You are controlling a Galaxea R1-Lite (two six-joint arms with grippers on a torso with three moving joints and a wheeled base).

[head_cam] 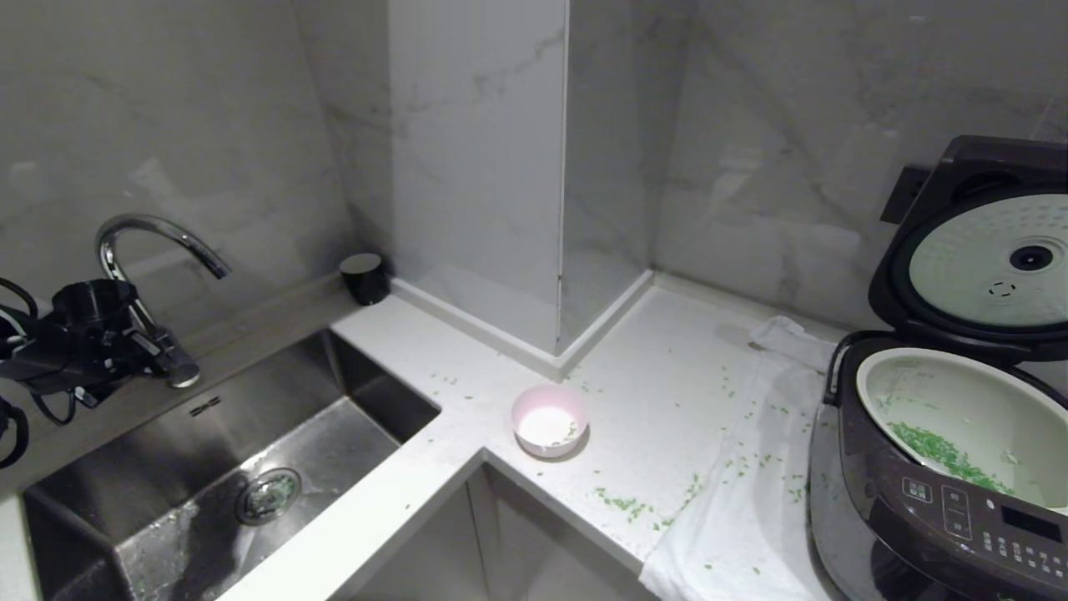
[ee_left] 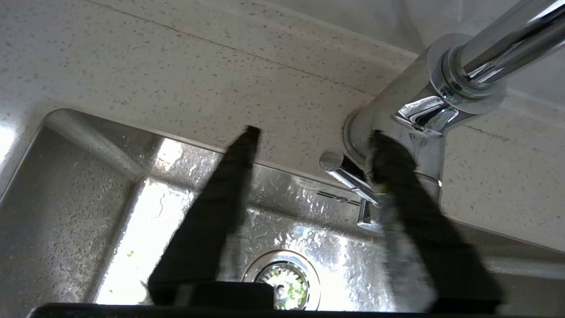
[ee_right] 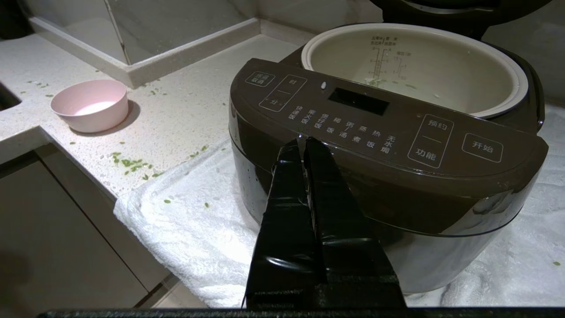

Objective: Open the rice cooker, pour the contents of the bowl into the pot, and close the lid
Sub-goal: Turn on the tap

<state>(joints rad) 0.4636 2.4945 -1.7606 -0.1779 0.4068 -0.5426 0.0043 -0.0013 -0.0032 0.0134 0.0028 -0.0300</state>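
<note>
**Cooker open, bowl emptied**

I see the cooker (head_cam: 934, 501), dark brown-grey with a front button panel, standing on a white towel at the counter's right end. Its lid (head_cam: 976, 250) is hinged up, dimpled inner plate facing forward. The cream pot (head_cam: 968, 409) holds the green bits (head_cam: 943, 455); more lie scattered over the counter. The pink bowl (head_cam: 549, 420) sits upright near the counter's inner corner, nearly empty.

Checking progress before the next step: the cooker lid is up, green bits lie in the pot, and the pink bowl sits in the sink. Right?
Not quite. The bowl stands on the counter, beside the sink, as the head view shows. The rest holds: the lid is up and the green bits lie in the pot.
</note>
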